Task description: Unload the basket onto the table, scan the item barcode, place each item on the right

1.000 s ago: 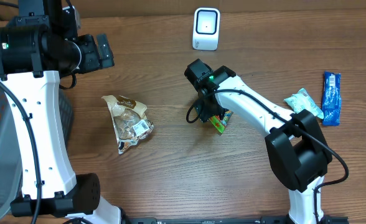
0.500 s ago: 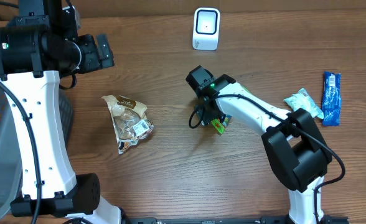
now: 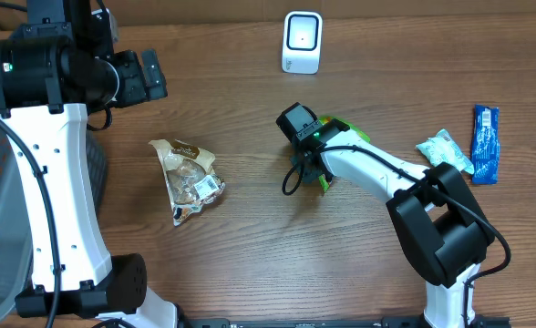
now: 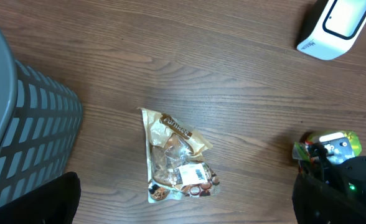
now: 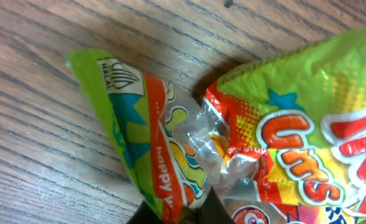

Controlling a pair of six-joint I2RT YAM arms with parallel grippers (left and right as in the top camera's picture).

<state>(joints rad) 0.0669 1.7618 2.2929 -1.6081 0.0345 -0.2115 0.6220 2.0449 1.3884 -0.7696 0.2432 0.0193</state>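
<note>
Right wrist view: candy packet (image 5: 245, 124) runs off right and bottom edges, right gripper (image 5: 183, 214) only a dark sliver, seemingly pinching it.

Crinkly green-and-orange plastic candy packet (image 5: 233, 143), cartoon print and red lettering showing, bunched and creased through its middle, pinched in the closed jaws of the right gripper (image 3: 319, 175). Upright white rounded barcode scanner (image 3: 302, 41) stands well apart, beyond it.

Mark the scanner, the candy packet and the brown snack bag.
scanner (image 3: 302, 41): overhead view, middle of its white face.
candy packet (image 5: 295, 87): right wrist view, green upper panel.
snack bag (image 3: 188, 178): overhead view, centre of the bag.
</note>
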